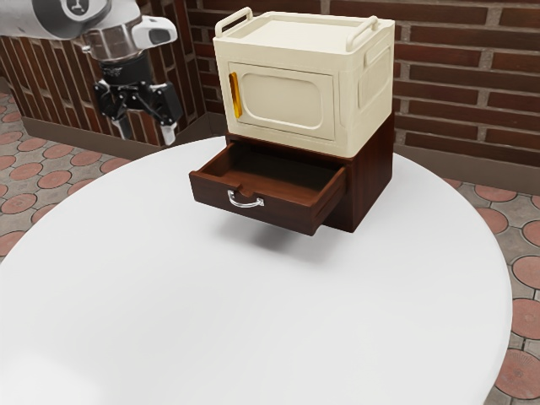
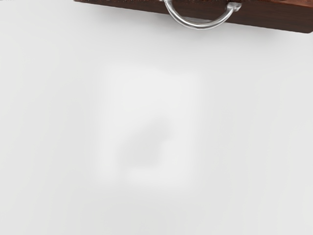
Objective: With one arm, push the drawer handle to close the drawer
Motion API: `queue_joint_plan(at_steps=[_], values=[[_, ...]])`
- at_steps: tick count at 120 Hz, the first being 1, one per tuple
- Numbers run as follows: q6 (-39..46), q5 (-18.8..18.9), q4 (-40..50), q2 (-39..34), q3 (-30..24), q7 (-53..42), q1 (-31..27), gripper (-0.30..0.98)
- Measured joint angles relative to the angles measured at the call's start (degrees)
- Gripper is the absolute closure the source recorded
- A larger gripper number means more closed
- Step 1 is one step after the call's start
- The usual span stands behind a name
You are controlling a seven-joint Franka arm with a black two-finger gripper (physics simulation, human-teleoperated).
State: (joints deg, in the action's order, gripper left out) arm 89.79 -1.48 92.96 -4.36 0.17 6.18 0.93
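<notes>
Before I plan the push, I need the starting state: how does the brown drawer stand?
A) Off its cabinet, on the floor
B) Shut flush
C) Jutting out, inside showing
C: the drawer sticks out from its cabinet, its inside visible behind the handle.

No text can be read; the arm (image 1: 34, 18)'s mark (image 1: 77, 5) is unclear.

Brick walls (image 1: 472, 115) and paving (image 1: 56, 180) suggest a patio.
</notes>
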Motion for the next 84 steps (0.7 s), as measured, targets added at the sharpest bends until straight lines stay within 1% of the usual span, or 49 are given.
queue_joint_plan(at_steps=[9,13,23,34,43,49,58,70,84], values=[[0.7,-0.4,0.3,-0.1,0.0,0.3,-0.1,0.00],[1.3,-0.5,2.8,-2.0,0.0,0.4,-0.1,0.00],[4.8,-0.7,14.5,-10.9,0.0,0.7,0.0,0.00],[7.9,-0.6,24.5,-18.6,0.0,1.0,0.0,0.00],[11.0,-0.4,35.4,-26.3,-0.2,1.2,-0.1,0.01],[13.1,-0.3,40.4,-29.2,-0.5,1.3,-0.1,0.02],[15.7,-0.2,43.1,-28.5,-0.6,1.5,-0.1,0.04],[20.0,-0.2,43.8,-22.9,-0.6,1.8,-0.2,0.07],[24.6,-0.5,43.9,-17.8,-1.3,2.0,-0.2,0.17]])
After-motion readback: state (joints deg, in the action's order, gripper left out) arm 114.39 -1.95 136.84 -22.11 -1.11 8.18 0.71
